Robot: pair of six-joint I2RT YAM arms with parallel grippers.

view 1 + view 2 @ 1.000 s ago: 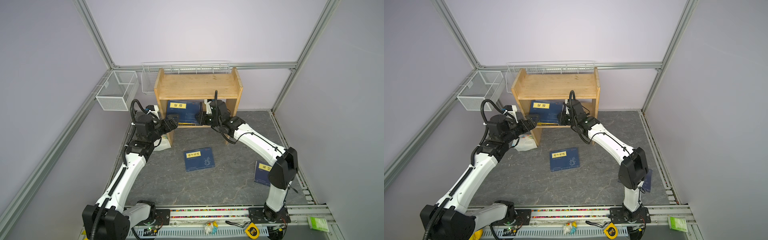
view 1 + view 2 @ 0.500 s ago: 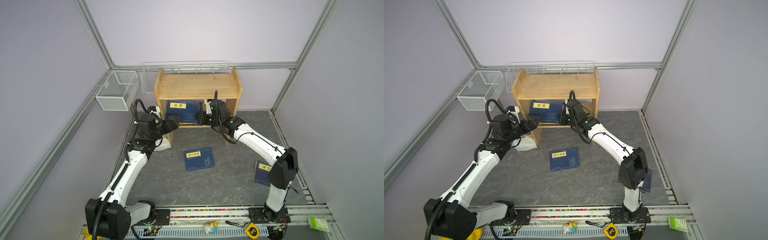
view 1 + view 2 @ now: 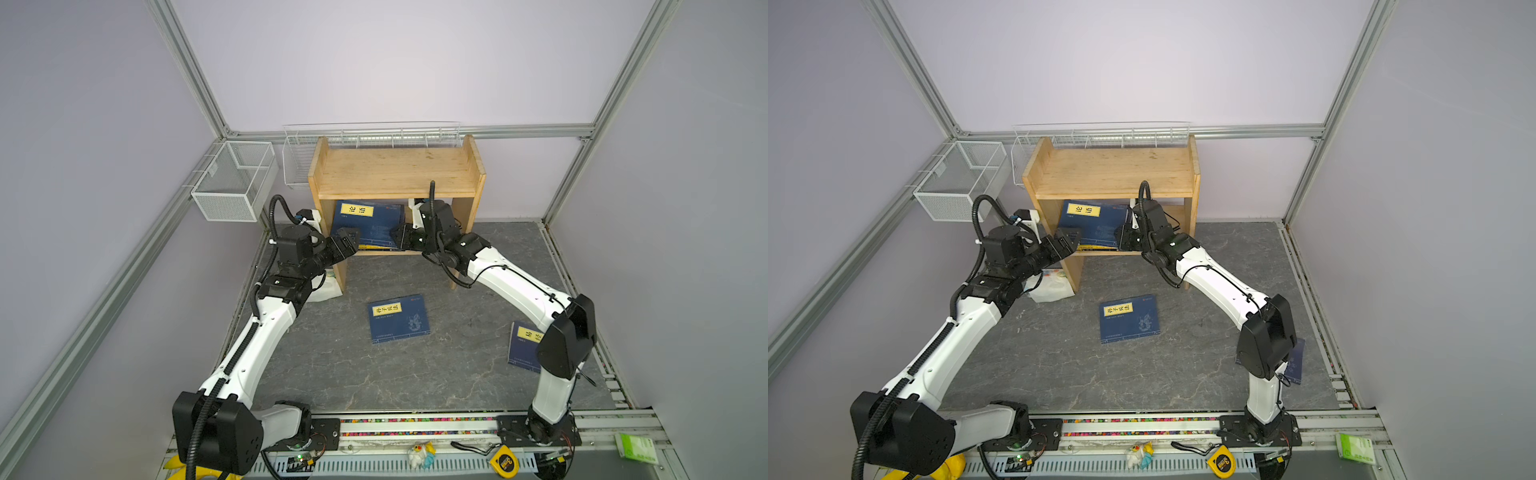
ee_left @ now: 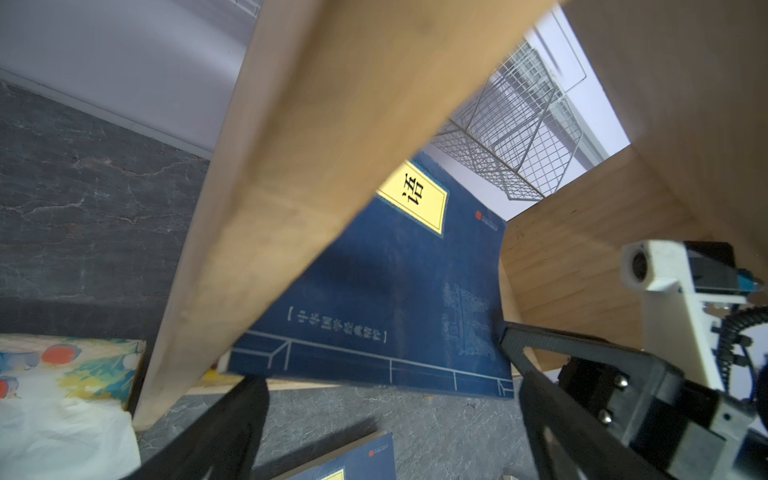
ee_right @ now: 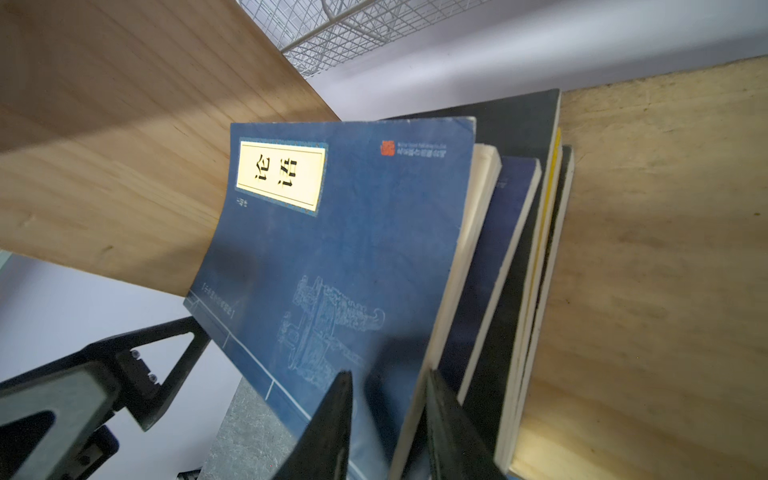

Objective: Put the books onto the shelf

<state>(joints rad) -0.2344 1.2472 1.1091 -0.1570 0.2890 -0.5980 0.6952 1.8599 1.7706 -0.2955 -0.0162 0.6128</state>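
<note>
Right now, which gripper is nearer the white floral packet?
Left. The left gripper is close by the packet; the right gripper, farther off, holds a book in the shelf.

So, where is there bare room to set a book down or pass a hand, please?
The shelf top is bare, as is the floor between the middle book and the front rail. The lower opening is crowded: the right end effector grips the front book of the leaning row, with the open left end effector beside it.

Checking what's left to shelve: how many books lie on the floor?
2. The central navy book lies flat in front of the shelf; the right navy book lies beside the right arm, partly hidden. Others may be hidden.
</note>
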